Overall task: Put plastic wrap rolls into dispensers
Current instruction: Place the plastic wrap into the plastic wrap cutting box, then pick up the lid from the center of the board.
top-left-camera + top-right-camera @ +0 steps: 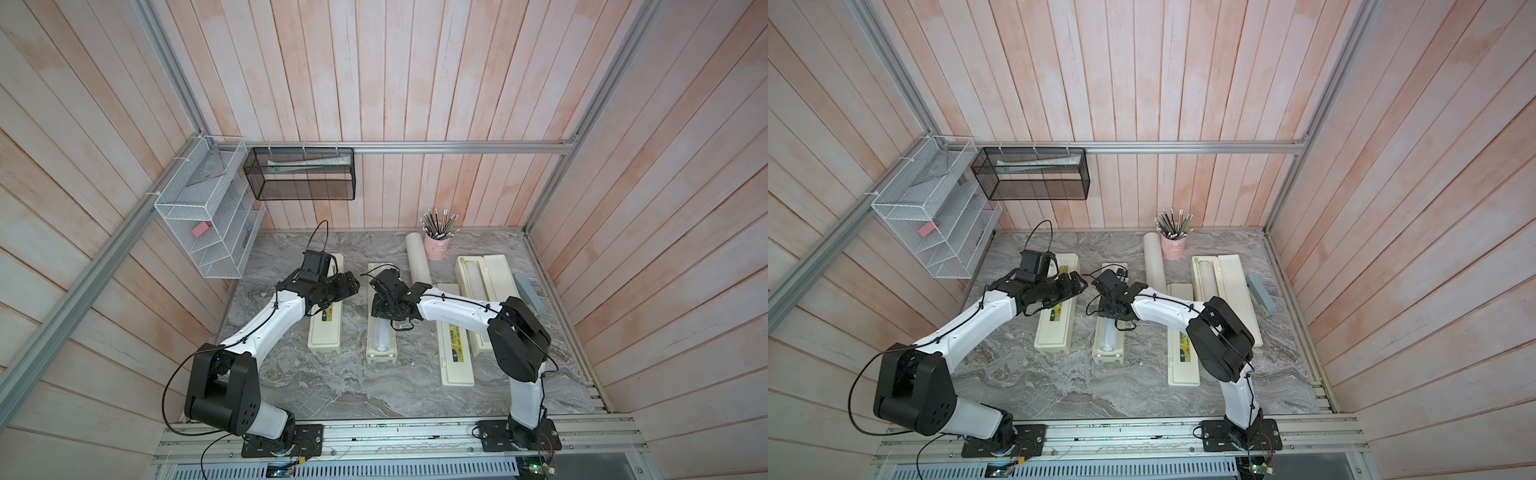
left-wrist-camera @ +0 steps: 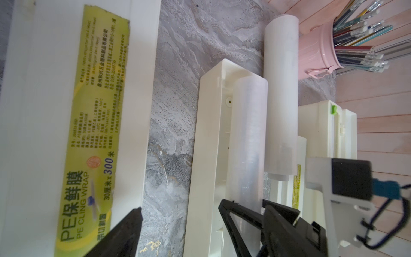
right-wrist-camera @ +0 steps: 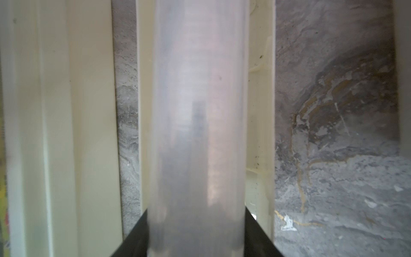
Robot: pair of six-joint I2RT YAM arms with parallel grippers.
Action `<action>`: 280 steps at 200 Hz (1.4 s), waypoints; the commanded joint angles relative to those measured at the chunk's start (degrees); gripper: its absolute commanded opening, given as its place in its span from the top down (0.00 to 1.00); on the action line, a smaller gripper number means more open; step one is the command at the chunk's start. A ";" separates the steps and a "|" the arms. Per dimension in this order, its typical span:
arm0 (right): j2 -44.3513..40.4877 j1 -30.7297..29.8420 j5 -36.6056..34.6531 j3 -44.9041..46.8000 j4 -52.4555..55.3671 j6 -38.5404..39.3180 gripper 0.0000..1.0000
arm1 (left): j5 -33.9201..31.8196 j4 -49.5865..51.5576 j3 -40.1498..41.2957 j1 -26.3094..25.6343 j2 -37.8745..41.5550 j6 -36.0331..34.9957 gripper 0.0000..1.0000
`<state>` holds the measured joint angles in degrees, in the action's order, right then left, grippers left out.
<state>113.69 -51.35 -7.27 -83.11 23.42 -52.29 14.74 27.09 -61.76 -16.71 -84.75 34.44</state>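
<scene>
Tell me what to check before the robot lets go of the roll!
1. Grip: ok. The right gripper is shut on the roll.
2. Line-up: ok. The roll runs lengthwise between the walls of the open box.
3. Roll fully down in the box: cannot tell.
4. Other arm out of the way: ok. The left gripper is open, holds nothing and hangs beside the box.
5. Every roll loaded: not ok. The thick roll lies on the table.
</scene>
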 commanded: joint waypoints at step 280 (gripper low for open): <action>-31.46 0.02 -16.29 26.41 15.98 1.29 0.02 | 5.44 -5.47 -0.94 -7.90 -9.32 4.92 0.15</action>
<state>85.36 -51.66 -21.02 -60.14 34.06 -47.09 19.92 23.70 -61.71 -24.14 -91.57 37.76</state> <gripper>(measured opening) 0.980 0.851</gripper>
